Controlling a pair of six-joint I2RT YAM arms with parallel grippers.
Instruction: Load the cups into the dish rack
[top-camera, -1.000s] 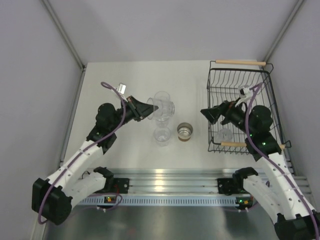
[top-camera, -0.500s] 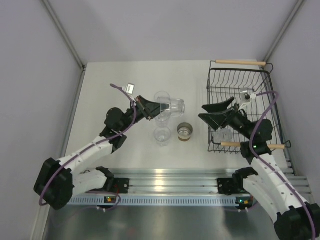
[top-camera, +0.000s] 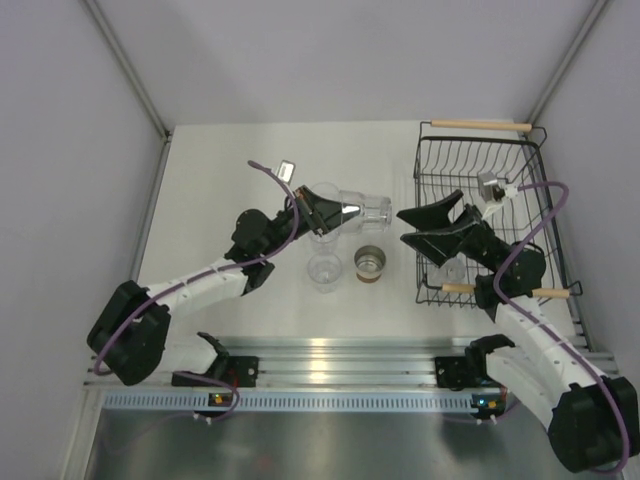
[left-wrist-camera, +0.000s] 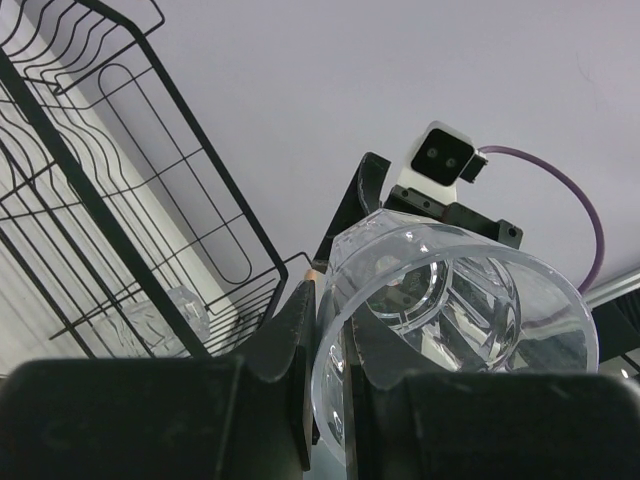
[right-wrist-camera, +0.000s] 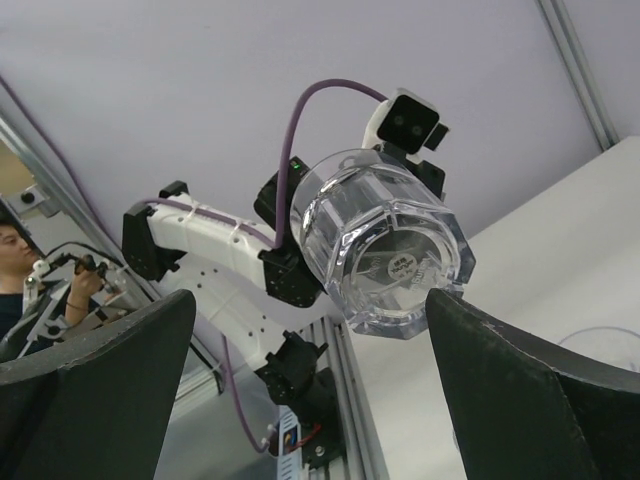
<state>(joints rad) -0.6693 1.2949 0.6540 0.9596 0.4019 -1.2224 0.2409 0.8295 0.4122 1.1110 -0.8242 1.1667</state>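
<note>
My left tool (top-camera: 330, 210) pinches a clear tumbler (top-camera: 366, 210) by its rim, sideways in the air; my right tool (top-camera: 403, 226) faces it, spread wide, at the dish rack (top-camera: 480, 125).

Glossy plastic tumbler (top-camera: 362, 210) — wire rack (top-camera: 478, 160)
</note>
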